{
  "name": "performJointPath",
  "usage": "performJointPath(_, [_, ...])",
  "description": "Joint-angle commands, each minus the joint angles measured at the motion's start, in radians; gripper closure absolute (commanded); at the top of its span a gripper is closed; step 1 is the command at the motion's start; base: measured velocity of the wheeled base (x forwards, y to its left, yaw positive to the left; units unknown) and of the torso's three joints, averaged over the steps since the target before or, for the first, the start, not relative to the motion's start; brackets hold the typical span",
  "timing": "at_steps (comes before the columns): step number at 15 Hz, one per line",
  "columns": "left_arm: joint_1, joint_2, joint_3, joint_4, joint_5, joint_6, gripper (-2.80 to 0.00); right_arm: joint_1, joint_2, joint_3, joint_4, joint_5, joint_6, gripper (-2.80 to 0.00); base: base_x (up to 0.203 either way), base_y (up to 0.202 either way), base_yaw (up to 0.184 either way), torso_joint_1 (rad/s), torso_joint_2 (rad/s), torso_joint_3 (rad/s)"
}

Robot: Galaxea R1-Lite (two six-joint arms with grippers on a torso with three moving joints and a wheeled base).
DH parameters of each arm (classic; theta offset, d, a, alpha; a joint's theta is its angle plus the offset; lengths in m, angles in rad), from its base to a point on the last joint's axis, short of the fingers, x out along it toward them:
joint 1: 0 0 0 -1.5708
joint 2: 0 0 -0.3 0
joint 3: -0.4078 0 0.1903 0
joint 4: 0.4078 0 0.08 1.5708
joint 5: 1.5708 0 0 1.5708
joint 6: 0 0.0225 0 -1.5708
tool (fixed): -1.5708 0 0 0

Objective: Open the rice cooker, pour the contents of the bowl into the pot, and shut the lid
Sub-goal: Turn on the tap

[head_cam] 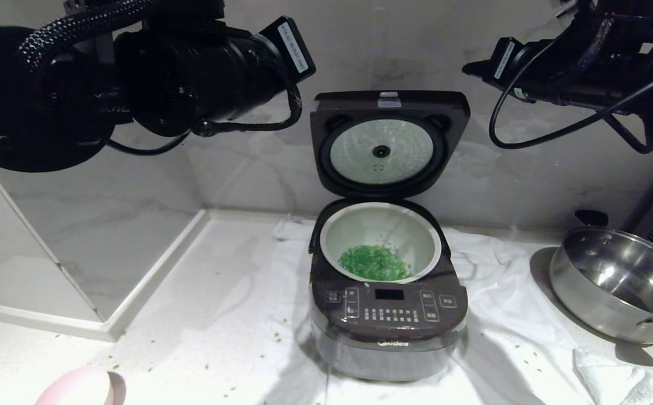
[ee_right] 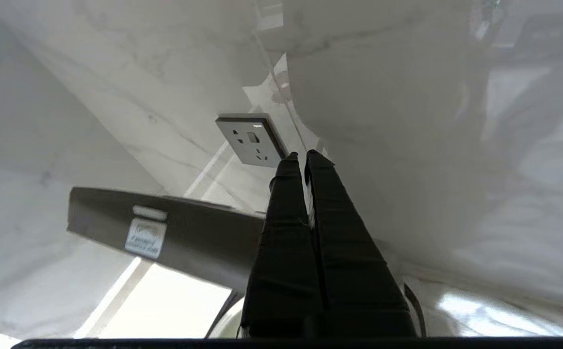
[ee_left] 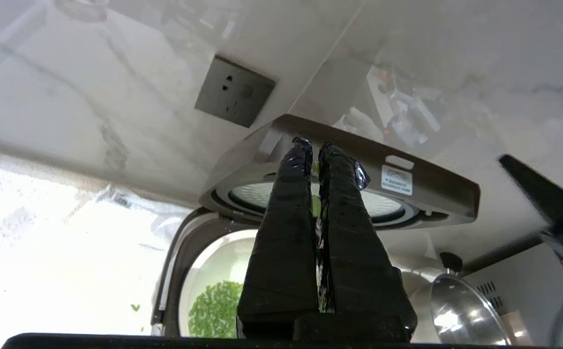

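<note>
The left gripper (ee_left: 315,148) is squeezed shut with nothing in it. It hangs in the air, up high and left of the cooker (head_cam: 388,315). The right gripper (ee_right: 304,157) is pinched shut and empty too, up high on the right, near the wall. The lid (head_cam: 389,140) stands straight up, wide open, so its shiny round plate shows. The white pot (head_cam: 381,239) sits inside the cooker. A heap of green bits (head_cam: 374,262) lies in it. A few more bits are scattered on the white cloth (head_cam: 489,349). The pink bowl (head_cam: 81,388) rests on the counter, well apart from the cooker, front left. A steel pan (head_cam: 618,281) sits to the right.
</note>
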Motion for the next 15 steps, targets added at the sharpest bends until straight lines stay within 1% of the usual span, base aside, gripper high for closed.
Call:
performJointPath(1, [0.007, -0.031, 0.018, -0.001, 0.002, -0.002, 0.00, -0.031, 0.037, -0.026, 0.002, 0.006, 0.005, 0.00, 0.000, 0.000, 0.000, 0.000, 0.00, 0.000])
performJointPath(3, [0.007, -0.031, 0.029, -0.004, 0.002, -0.004, 0.00, -0.035, 0.030, -0.001, 0.020, 0.014, 0.016, 0.00, 0.000, 0.000, 0.000, 0.000, 0.00, 0.000])
performJointPath(5, [0.005, -0.019, 0.020, -0.004, 0.002, -0.004, 0.00, -0.030, -0.004, 0.056, 0.026, 0.024, 0.034, 0.00, 0.000, 0.000, 0.000, 0.000, 0.00, 0.000])
performJointPath(7, [0.002, -0.009, 0.019, -0.007, 0.002, -0.004, 0.00, -0.027, -0.042, 0.143, 0.026, 0.089, 0.038, 0.00, 0.000, 0.000, 0.000, 0.000, 0.00, 0.000])
performJointPath(8, [0.004, -0.009, 0.020, -0.007, 0.004, -0.009, 0.00, -0.023, -0.050, 0.165, 0.024, 0.106, 0.038, 0.00, 0.000, 0.000, 0.000, 0.000, 0.00, 0.000])
performJointPath(13, [0.005, -0.006, 0.014, -0.007, 0.001, -0.012, 0.00, -0.008, -0.085, 0.195, 0.024, 0.114, 0.036, 0.00, 0.000, 0.000, 0.000, 0.000, 0.00, 0.000])
performJointPath(15, [0.005, 0.023, -0.025, -0.007, 0.002, -0.013, 0.00, 0.004, -0.110, 0.262, 0.023, 0.116, 0.034, 0.00, 0.000, 0.000, 0.000, 0.000, 0.00, 0.000])
